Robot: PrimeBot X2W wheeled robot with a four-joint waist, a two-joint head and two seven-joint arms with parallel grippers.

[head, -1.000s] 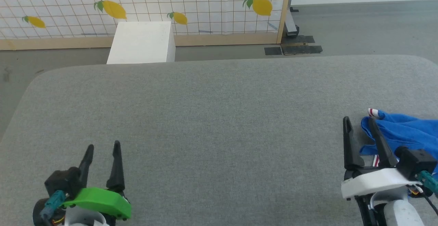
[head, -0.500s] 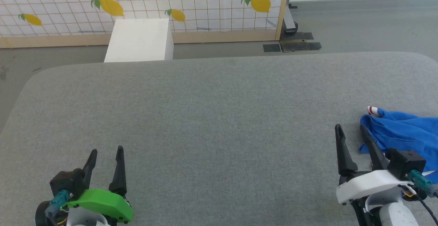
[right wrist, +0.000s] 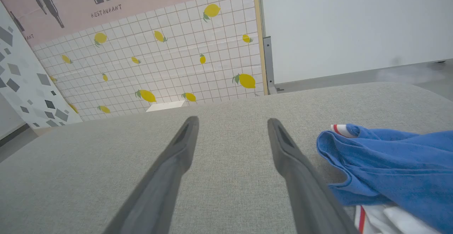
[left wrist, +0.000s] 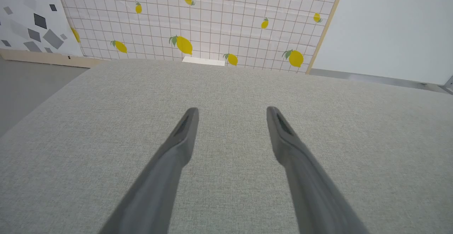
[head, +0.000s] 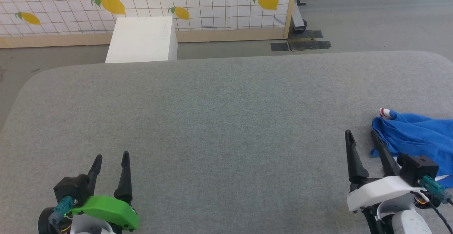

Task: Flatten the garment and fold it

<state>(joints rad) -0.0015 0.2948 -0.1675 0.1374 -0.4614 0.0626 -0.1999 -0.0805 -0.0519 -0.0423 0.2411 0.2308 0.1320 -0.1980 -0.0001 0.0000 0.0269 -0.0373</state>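
The garment (head: 417, 135) lies crumpled at the right edge of the grey padded table (head: 226, 113): blue cloth with a red-and-white striped bit at its far-left corner. In the right wrist view the garment (right wrist: 389, 163) sits just right of my right finger, with white cloth and a red stripe under the blue. My right gripper (head: 361, 132) (right wrist: 232, 120) is open and empty, its right finger beside the garment's left edge. At the near left my left gripper (head: 111, 155) (left wrist: 231, 109) stands open over bare table, holding nothing.
Beyond the table's far edge stands a white box (head: 141, 39) in front of a lemon-patterned screen (head: 212, 4). Dark floor plates (head: 300, 44) lie at the screen's right foot. The table's corners are rounded.
The head camera has shifted slightly. My right gripper has come down a little, its right finger still beside the garment's left edge. Both grippers stay open.
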